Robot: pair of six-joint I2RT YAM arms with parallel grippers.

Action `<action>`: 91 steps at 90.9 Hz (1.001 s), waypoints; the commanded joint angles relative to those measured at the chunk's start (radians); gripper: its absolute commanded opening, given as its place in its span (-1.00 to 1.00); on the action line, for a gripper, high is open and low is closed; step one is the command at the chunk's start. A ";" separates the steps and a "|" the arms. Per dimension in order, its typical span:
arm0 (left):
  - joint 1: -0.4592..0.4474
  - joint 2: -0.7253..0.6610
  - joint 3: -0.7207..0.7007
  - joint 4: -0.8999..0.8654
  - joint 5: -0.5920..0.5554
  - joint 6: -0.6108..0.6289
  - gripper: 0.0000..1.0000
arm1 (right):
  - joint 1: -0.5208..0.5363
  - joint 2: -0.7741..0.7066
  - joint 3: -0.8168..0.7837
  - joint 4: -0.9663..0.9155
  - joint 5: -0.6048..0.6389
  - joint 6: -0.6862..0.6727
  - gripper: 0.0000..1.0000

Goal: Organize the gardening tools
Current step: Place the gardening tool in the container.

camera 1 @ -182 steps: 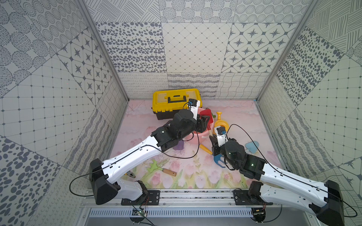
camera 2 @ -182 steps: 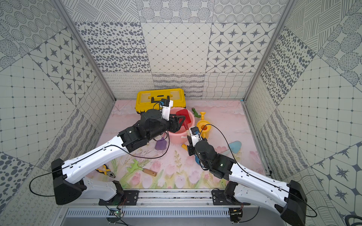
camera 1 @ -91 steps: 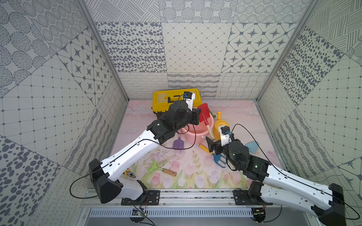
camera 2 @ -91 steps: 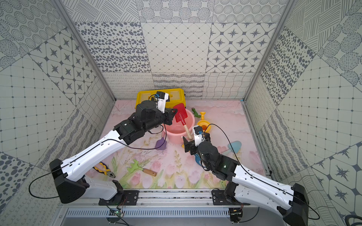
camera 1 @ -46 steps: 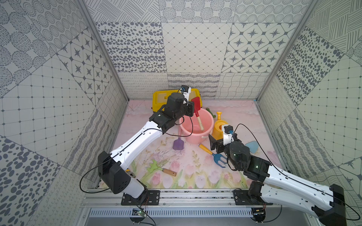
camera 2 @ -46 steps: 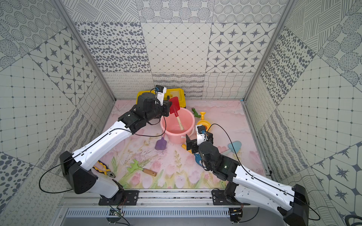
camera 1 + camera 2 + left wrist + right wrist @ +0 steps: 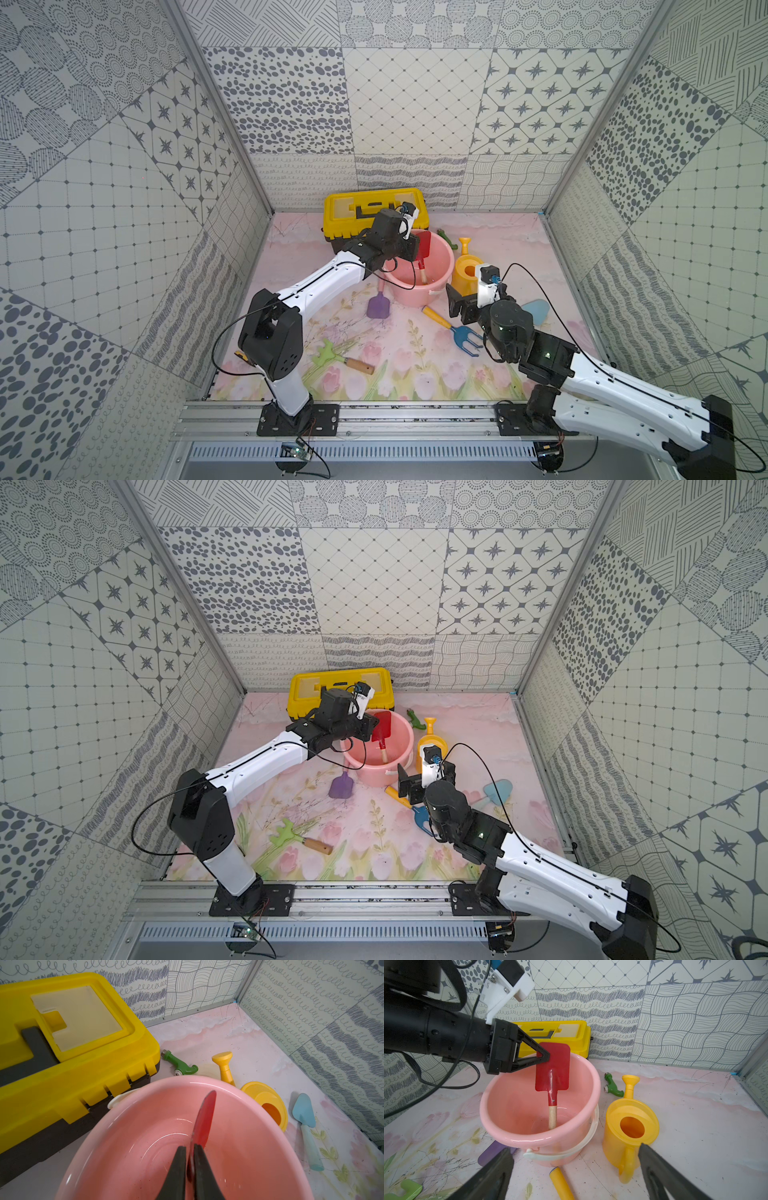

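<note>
Logging item: red spade [image 7: 552,1068], a second ago carried above the pink bucket [image 7: 542,1144], now stands handle-down inside it; left end effector [image 7: 547,1056] pinches its blade. My right end effector [image 7: 575,1148] gapes wide, empty. One tool stowed, five remain on the table [image 7: 498,245]. Legible writing: none.

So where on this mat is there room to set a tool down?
Free: the back corner of the mat beyond the watering can, and the front strip between green rake and blue fork. Crowded: around the pink bucket, hemmed by toolbox, purple scoop and the left gripper holding the red spade.
</note>
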 commanded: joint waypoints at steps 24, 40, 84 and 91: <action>0.009 -0.095 -0.043 0.087 0.025 -0.061 0.25 | -0.007 -0.012 -0.001 0.012 -0.010 0.012 0.94; 0.009 -0.204 -0.097 0.049 -0.150 -0.264 0.52 | -0.006 0.028 0.032 -0.002 -0.157 -0.014 0.93; 0.009 -0.761 -0.623 -0.152 -0.512 -0.688 0.99 | 0.181 0.271 0.087 0.104 -0.348 -0.163 0.90; 0.009 -0.829 -0.678 -0.232 -0.596 -0.730 0.99 | 0.213 0.326 0.109 0.125 -0.384 -0.164 0.82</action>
